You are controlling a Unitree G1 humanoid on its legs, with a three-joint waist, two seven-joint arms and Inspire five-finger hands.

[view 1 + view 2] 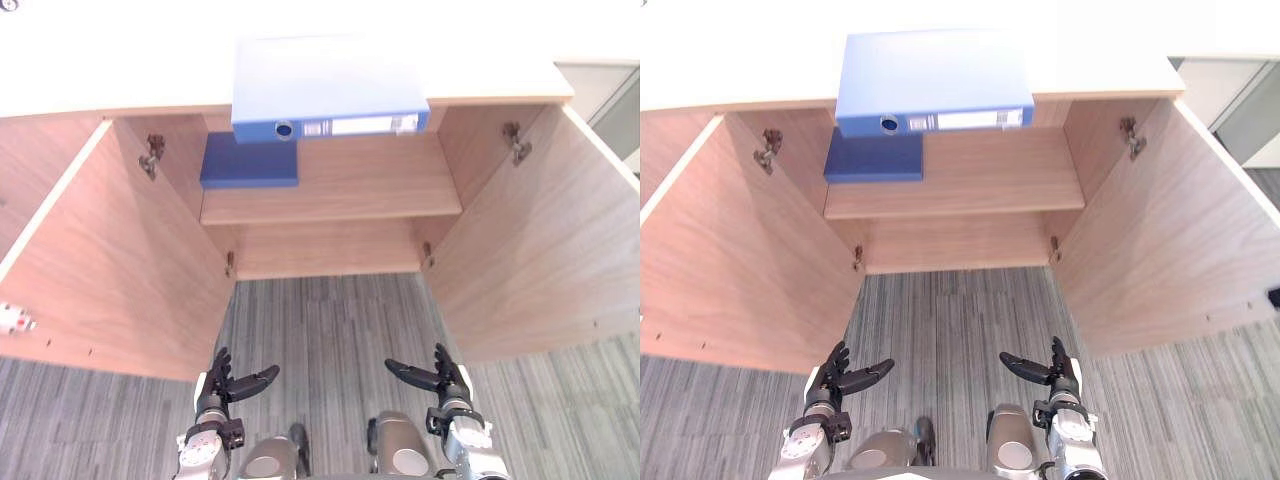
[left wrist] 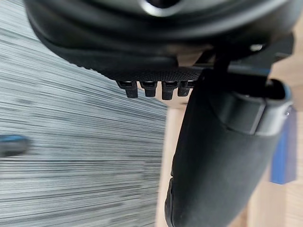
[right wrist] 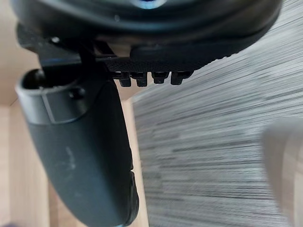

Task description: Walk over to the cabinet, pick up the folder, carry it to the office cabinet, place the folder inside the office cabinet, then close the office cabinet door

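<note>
While both hands hang low over the carpet, the folder lies flat on the pale top of the cabinet, well apart from them. The folder is light blue. Its spine, with a round hole and a white label, faces the robot and juts a little past the top's front edge.

Under it the cabinet stands open. The left door and the right door are swung wide toward the robot, and a metal hinge shows at the upper inner corner of each. Inside, a wooden shelf runs across the width. On the shelf's left part lies a darker blue flat thing, just below the folder's left end and partly hidden by it; I cannot tell what it is. A small white part shows at the left door's outer edge.

The left hand is near the left door's lower corner, with fingers straight and pointing forward and thumb spread toward the right hand; it holds nothing. The right hand mirrors it near the right door's lower corner, with fingers straight and thumb out toward the left, and is empty as well. In the left wrist view the thumb stands out over carpet and wood, with the fingertips in a row beside it, touching nothing. The right wrist view shows the same: thumb spread, fingertips free above the carpet.
</note>
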